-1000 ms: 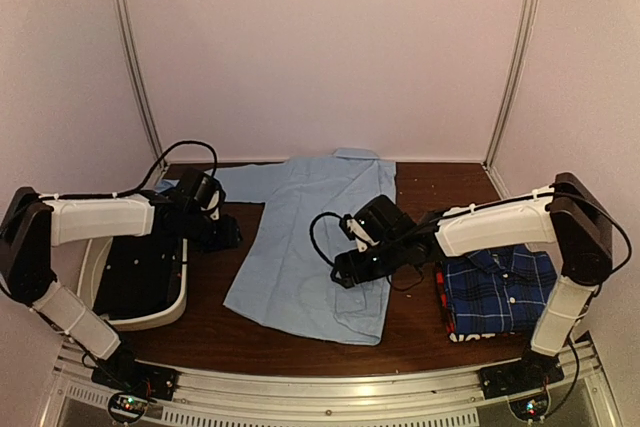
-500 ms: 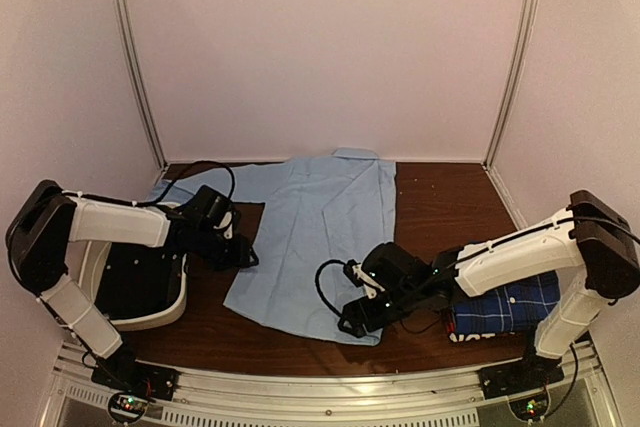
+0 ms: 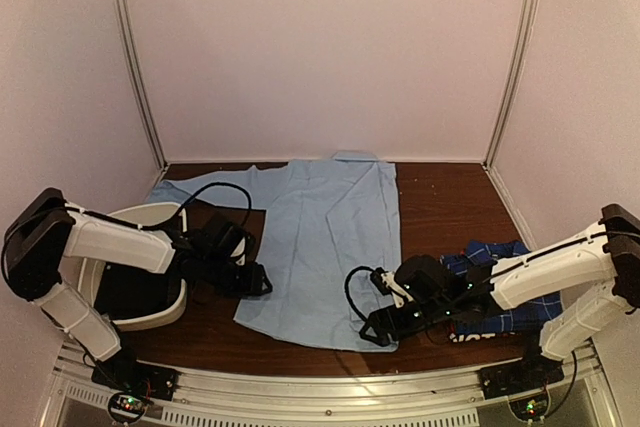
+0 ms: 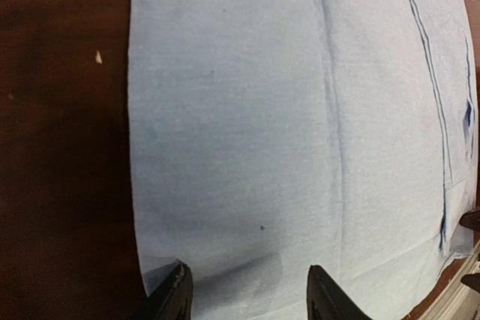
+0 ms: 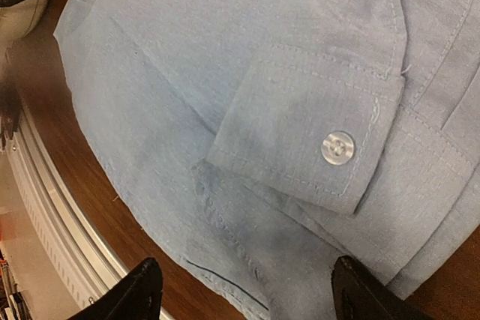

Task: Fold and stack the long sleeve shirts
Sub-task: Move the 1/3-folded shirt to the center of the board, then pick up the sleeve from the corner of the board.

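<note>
Table (image 3: 440,197) — dark wood.
Light blue shirt (image 3: 320,237) — flat mid-table, collar far, hem near.
White bin (image 3: 130,319) — left.
Plaid shirt (image 3: 520,312) — folded, right.
Left gripper (image 4: 247,290) — fingers spread at the hem's left corner.
Right gripper (image 5: 244,290) — spread at the right corner, near the cuff button (image 5: 337,148).
Step, judged: sliding the shirt toward the near edge to flatten it; next, left to the far-left sleeve, right back up the shirt's right side.

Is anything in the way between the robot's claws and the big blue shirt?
No, nothing visible. The left gripper and the right gripper both rest open on the near hem of the light blue shirt, with only cloth under them. The right one is beside the buttoned cuff.
</note>
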